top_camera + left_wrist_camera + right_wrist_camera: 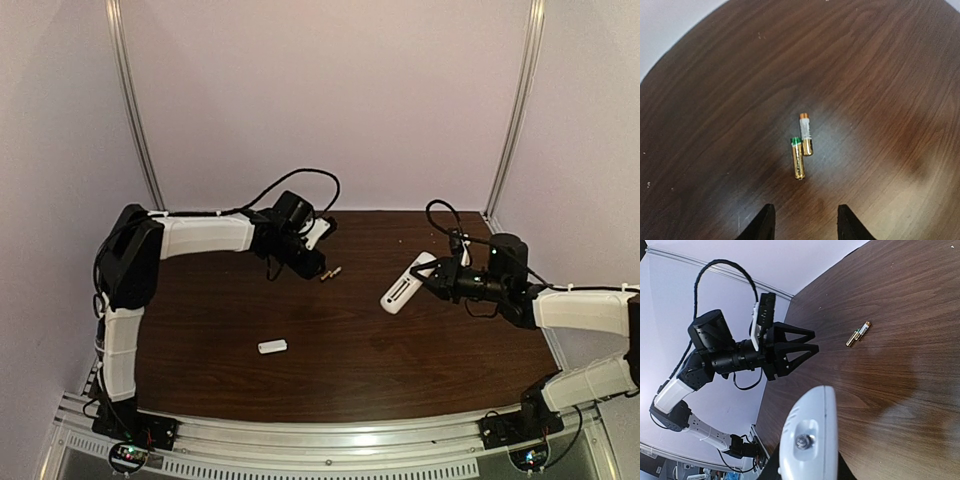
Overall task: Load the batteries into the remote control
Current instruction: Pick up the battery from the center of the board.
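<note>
We cannot read the print on the batteries [802,145]. The right gripper [426,276], fingers mostly hidden, clamps the remote control [807,440]. The left gripper [805,217] stands half open and empty, only its tips in frame.

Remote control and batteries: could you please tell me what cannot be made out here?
Remote control: right wrist view's bottom edge cuts off its lower part.
Batteries: label print blurred in left wrist view.
Right jaws: hidden behind the remote, right wrist view.
</note>
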Action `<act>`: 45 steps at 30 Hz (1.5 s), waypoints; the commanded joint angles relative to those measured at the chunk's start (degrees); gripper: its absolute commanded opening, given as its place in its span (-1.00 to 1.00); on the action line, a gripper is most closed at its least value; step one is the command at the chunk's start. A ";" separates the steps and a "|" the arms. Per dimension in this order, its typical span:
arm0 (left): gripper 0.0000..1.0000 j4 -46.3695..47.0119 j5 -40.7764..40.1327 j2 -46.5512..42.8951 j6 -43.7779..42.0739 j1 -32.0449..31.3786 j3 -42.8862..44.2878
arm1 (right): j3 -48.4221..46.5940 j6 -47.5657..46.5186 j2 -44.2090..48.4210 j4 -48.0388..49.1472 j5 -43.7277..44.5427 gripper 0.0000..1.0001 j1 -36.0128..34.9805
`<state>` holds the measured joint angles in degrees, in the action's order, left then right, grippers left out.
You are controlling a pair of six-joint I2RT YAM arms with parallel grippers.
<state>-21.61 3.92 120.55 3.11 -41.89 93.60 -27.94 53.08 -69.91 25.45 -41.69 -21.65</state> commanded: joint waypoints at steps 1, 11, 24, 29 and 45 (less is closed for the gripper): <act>-0.17 -4.47 0.72 4.48 -2.53 -0.08 5.52 | 0.54 -0.91 0.28 0.48 -1.82 -1.00 0.97; -0.24 -5.06 0.55 11.10 -4.95 -0.12 10.88 | 1.27 -0.48 -0.57 2.05 -3.10 -1.00 1.77; -0.39 -6.58 -0.51 16.94 -6.98 -0.12 16.02 | 1.66 0.53 -1.89 3.90 -4.35 -1.00 2.17; -0.53 -7.07 -1.75 18.05 -7.40 0.00 15.49 | 1.73 0.64 -2.07 4.03 -4.44 -1.00 2.31; -1.00 -9.12 -4.52 2.59 -4.22 1.02 -5.09 | 2.01 1.44 -2.25 6.14 -5.36 -1.00 2.49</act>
<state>-27.09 -0.47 129.23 -1.63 -41.36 95.70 -26.68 54.35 -71.68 28.56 -45.69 -19.57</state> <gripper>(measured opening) 0.085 0.227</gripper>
